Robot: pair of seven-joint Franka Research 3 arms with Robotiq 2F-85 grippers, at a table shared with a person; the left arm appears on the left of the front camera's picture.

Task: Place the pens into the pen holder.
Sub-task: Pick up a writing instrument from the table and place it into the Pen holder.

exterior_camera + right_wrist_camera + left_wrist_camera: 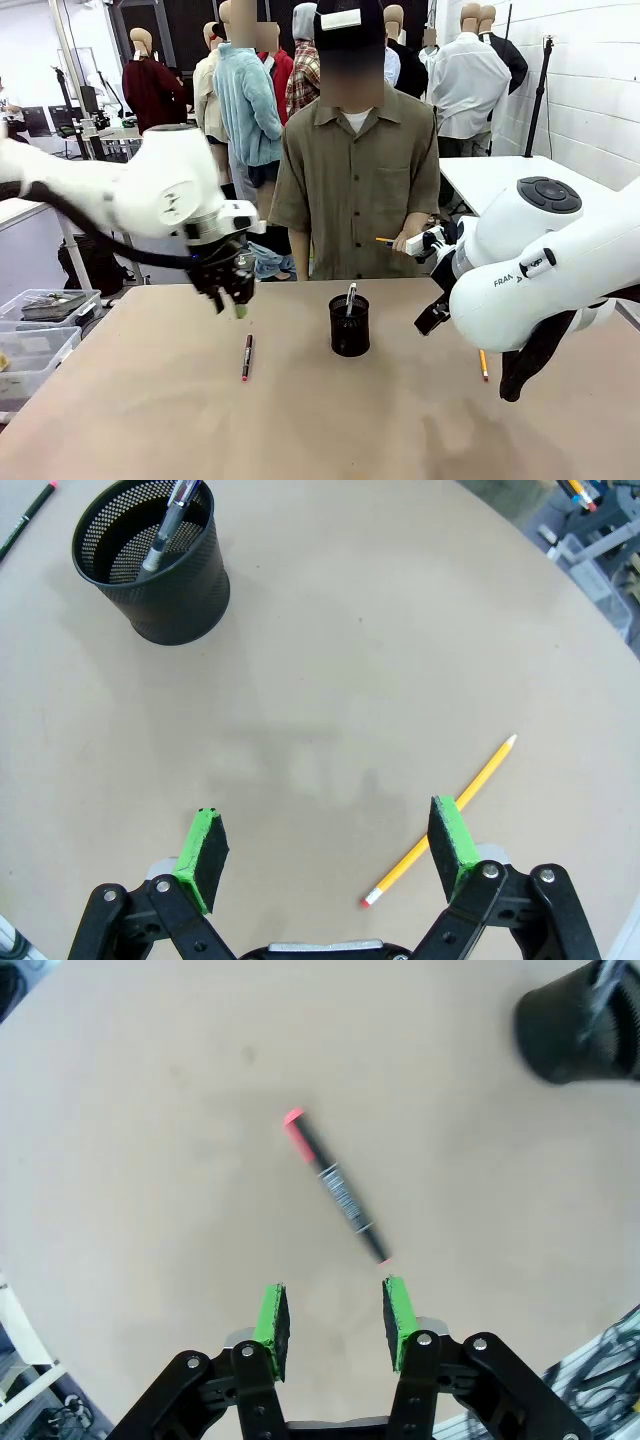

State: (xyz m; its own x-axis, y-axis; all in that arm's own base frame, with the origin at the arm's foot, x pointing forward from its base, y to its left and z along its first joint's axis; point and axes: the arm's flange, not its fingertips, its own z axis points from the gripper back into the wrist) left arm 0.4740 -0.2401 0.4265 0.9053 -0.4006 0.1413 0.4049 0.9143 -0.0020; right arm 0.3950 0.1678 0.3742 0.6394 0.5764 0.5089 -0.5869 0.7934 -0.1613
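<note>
**STATUS: BOTH PINCERS SPREAD, NOTHING HELD**

1. My left pincer (335,1295) is spread and empty above the table (150,1160). The dark pen with red ends (335,1188) lies flat just beyond my fingertips. Its near end is close to one green pad (396,1310), and it is angled away from me.
2. My right pincer (325,820) is spread wide and empty. The orange-yellow pen (485,772) lies flat on the table. Its eraser end sits between my fingers, its shaft passes under one pad, and its tip points away.
3. Farther off, the pen holder (160,590) stands upright between my two arms. The silver-grey pen (165,530) leans inside it.

Count: three pens, two on the table and one in the holder. One pen holder.
</note>
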